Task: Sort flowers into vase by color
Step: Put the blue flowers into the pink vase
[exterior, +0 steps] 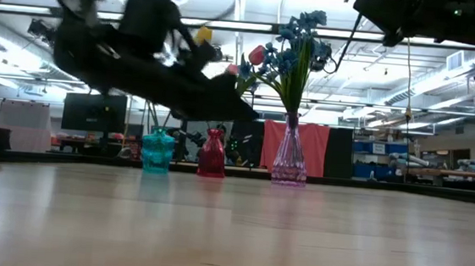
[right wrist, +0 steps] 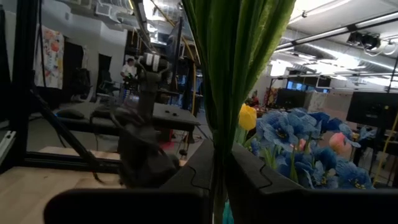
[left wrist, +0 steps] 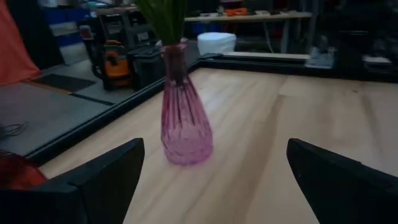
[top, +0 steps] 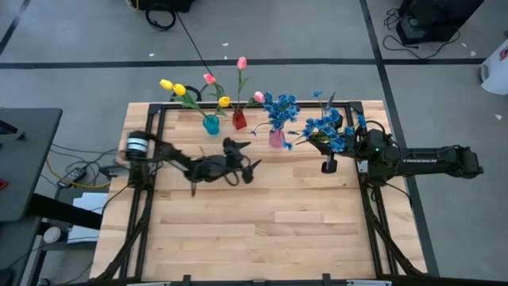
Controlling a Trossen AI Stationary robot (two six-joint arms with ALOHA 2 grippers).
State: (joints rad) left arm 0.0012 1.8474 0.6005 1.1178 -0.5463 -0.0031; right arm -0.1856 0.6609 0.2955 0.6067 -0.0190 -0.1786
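Flowers stand sorted by colour along the table's far edge: yellow tulips [top: 176, 88] in the teal vase [top: 211, 125], pink tulips [top: 240, 63] in the red vase [top: 239, 120], blue sprigs [top: 280, 106] in the pink vase [top: 276, 137]. Left gripper [top: 248, 168] moves spread and empty before the pink vase. Right gripper [top: 336, 144], near the far right corner, pinches another blue sprig [top: 327, 127] by its stems, likely bound for the pink vase.

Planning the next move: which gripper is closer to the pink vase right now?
Left. The left gripper is open just in front of the pink vase, facing it. The right gripper is farther off to the vase's side, shut on a bunch of blue flowers.
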